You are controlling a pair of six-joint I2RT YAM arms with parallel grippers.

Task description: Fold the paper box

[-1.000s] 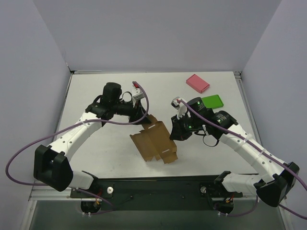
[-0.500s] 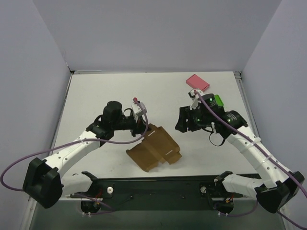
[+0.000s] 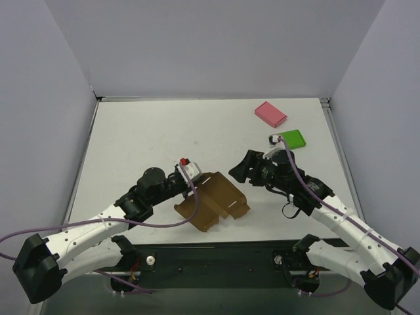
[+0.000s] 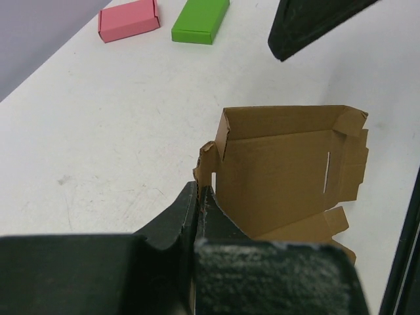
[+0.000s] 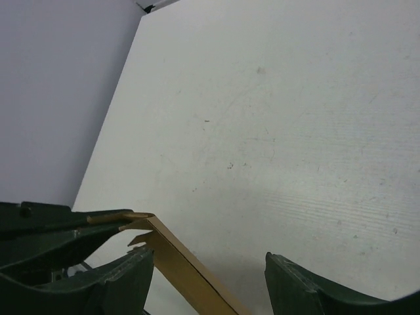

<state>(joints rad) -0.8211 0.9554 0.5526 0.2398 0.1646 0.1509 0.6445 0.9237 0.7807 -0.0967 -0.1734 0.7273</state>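
Toward the table's near edge, centre: paper box [image 3: 213, 200], plain brown cardboard, partly formed; a rear wall and one side wall stand up, the slotted panel is held up in the air at the far right, and small flaps hang loose.
Left gripper [image 4: 200, 197]: pinched tight on the box's thin left edge, fingers meeting through the card; it alone holds the box.
Right gripper [image 3: 239, 169]: jaws wide, holding nothing; it hangs just beside the box's far-right corner. In the right wrist view a brown edge shows low between its fingers, no contact visible.
Pink flat box [image 3: 270, 113]: far right of the table [image 3: 151, 131], well apart from the work.
Green flat box [image 3: 291, 138]: just behind the right arm, untouched.
Step in hand (judged): a regrip between folds, the left arm steadying the box while the right is free.
Next move (judged): the right gripper needs to come onto a loose flap and turn it up against the standing walls; the left must hold firm, since thin card would twist.
Change from a second ago: the right gripper, then shut at the box's right side, has let go and drawn off; the left, then part open, has clamped; the box sits in much the same place and looks about as folded.
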